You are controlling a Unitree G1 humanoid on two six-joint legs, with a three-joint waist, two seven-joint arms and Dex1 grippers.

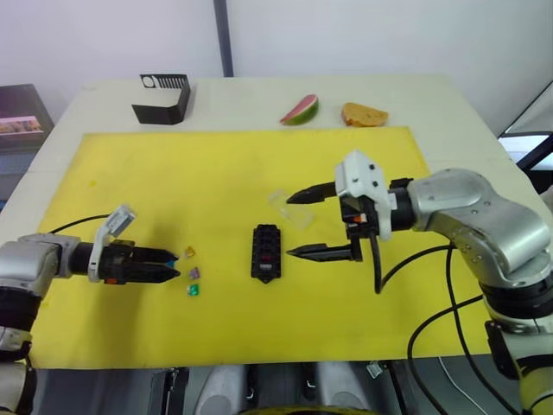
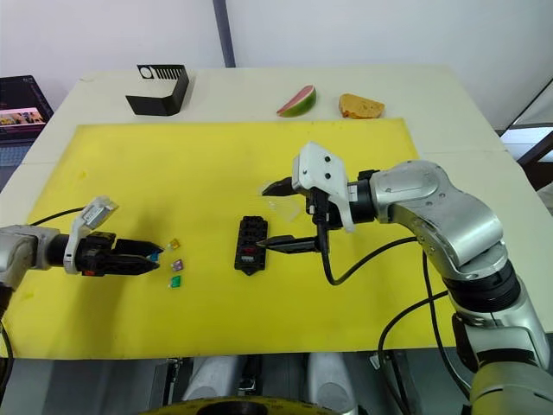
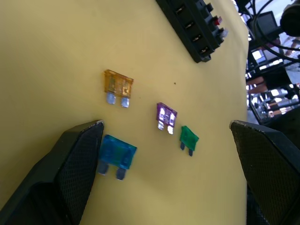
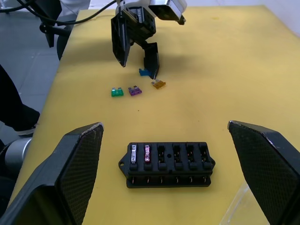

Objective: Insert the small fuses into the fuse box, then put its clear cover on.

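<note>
Left gripper [image 1: 173,265] hovering wide-spread at the loose fuses, right gripper [image 1: 292,225] gaping over the fuse box [image 1: 266,252].

On the yellow mat [image 1: 216,173], the left fingers are sitting spread apart, one fingertip [image 3: 86,140] touching the blue fuse [image 3: 116,156]; the orange fuse [image 3: 117,87], purple fuse [image 3: 166,116] and green fuse [image 3: 188,138] are lying just beside it, loose on the mat, at about nine o'clock from the fuse box. The box is sitting mid-mat with a grey and a red fuse [image 4: 146,153] already seated at one end. The right gripper is hanging wide open just at three o'clock of the box, pinching nothing. The clear cover [image 1: 289,207] is lying near the box at one o'clock, under the right gripper's upper finger.
</note>
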